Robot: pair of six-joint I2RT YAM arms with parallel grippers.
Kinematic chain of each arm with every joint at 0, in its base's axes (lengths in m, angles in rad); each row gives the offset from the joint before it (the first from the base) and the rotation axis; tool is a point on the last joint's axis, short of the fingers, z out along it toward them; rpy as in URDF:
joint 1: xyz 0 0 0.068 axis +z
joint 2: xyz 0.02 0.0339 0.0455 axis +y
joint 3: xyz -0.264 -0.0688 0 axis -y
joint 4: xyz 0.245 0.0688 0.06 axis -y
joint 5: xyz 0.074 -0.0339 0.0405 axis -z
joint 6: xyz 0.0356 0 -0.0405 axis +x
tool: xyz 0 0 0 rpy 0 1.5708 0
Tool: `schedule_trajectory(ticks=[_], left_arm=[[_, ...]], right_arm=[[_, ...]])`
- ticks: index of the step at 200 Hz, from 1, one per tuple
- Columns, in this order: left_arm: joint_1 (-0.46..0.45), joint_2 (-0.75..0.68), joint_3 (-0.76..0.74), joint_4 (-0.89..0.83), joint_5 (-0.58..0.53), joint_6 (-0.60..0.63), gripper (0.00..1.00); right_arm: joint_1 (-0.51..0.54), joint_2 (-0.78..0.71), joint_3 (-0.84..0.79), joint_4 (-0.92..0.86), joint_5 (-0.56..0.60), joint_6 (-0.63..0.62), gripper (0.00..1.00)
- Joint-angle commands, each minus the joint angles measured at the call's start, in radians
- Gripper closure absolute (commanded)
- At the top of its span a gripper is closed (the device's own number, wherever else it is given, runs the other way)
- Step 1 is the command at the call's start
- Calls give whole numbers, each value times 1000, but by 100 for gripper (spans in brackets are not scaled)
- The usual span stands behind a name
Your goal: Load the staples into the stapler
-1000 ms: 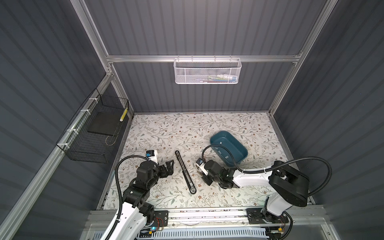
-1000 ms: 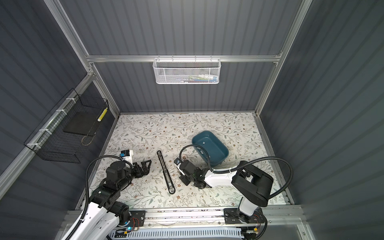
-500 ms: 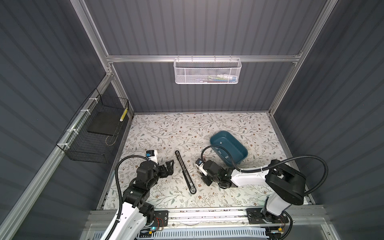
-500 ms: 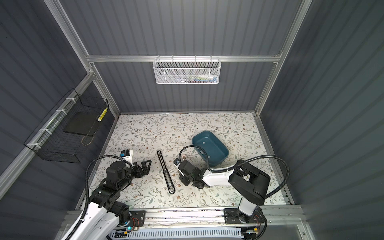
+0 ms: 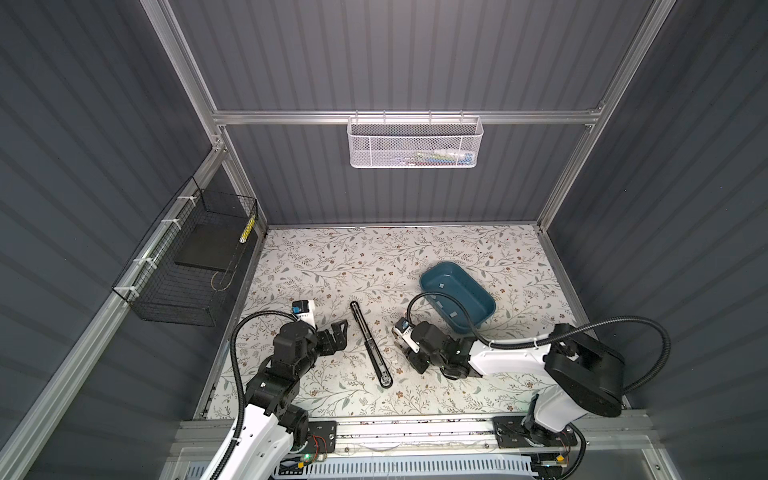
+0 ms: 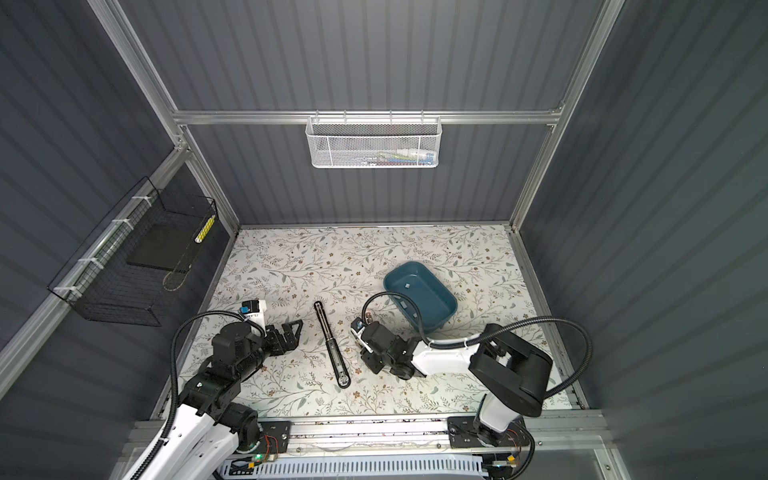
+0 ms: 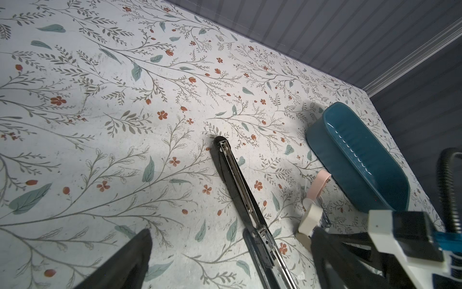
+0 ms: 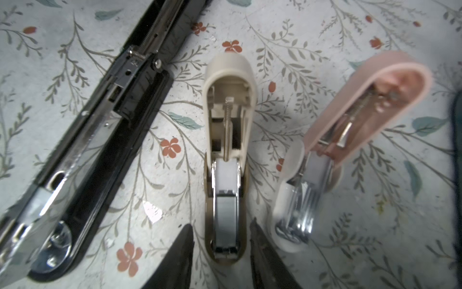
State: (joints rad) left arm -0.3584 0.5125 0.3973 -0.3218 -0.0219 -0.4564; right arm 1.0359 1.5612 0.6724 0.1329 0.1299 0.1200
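Right wrist view: a strip of staples seems seated in the open cream stapler, mid-counter near the front edge. The right end effector straddles it, narrowly parted, gripping nothing. The left end effector gapes wide, empty. Shutting the lid is left.

Glossy plastic tray; matt plastic cream stapler.

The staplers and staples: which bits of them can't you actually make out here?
Hidden: the cream plastic mini stapler and pink plastic mini stapler, in both top views, under the right pincer.
Blurred: the pink stapler's metal front, in the right wrist view.
Cut off: one end of the long black metal stapler, by the right wrist view's edge.
Too small to count: the silver-grey staple strips in the teal plastic tray, in both top views.
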Motion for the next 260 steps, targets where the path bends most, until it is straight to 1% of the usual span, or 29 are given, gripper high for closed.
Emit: schedule_trajectory(ticks=[1, 13, 28, 49, 72, 86, 95, 105, 115, 123, 135, 146, 170, 184, 188, 199, 219, 236, 248, 260], left_arm=[[3, -6, -11, -7, 4, -5, 1], [3, -8, -11, -9, 4, -6, 1], [3, -14, -11, -11, 2, -7, 1], [3, -18, -10, -18, -9, -10, 0], [3, 1, 13, -29, -46, -40, 1], [3, 44, 54, -5, -53, -47, 1], [3, 76, 94, 29, -52, -27, 1], [4, 112, 139, 72, -56, -3, 1], [4, 143, 189, 86, -94, 1, 1], [4, 162, 224, 92, -103, 13, 1], [3, 184, 260, 113, -96, 49, 1], [4, 201, 272, 141, -101, 80, 0], [4, 255, 278, 177, -151, 132, 0], [4, 292, 277, 183, -182, 148, 1], [4, 302, 279, 184, -189, 156, 1], [4, 323, 290, 175, -207, 182, 1], [4, 329, 299, 165, -245, 209, 1], [4, 320, 283, 215, -241, 229, 0], [4, 320, 282, 249, -242, 249, 0], [4, 333, 301, 256, -264, 267, 1]], right_arm=[[3, -88, -32, 15, -6, 22, 59], [3, -119, -47, 26, 3, 33, 60], [-2, -141, -58, 34, 14, 47, 65], [-12, -158, -54, 17, 82, 81, 75], [-39, -237, -63, -17, 169, 140, 74], [-57, -317, -62, -73, 241, 192, 73], [-72, -371, -54, -127, 264, 232, 72], [-95, -425, -37, -194, 270, 278, 73], [-124, -486, -27, -251, 274, 331, 73], [-156, -516, -22, -290, 260, 375, 73], [-223, -544, -10, -341, 207, 431, 73], [-306, -549, 10, -388, 134, 468, 73], [-444, -510, 81, -463, 28, 498, 73], [-499, -456, 152, -516, 14, 471, 72], [-514, -448, 174, -555, 14, 464, 71], [-553, -371, 223, -591, -2, 430, 68], [-628, -266, 299, -612, -84, 375, 66], [-659, -175, 363, -623, -102, 348, 68], [-664, -119, 401, -635, -74, 343, 70], [-672, -64, 446, -646, -68, 340, 74]])
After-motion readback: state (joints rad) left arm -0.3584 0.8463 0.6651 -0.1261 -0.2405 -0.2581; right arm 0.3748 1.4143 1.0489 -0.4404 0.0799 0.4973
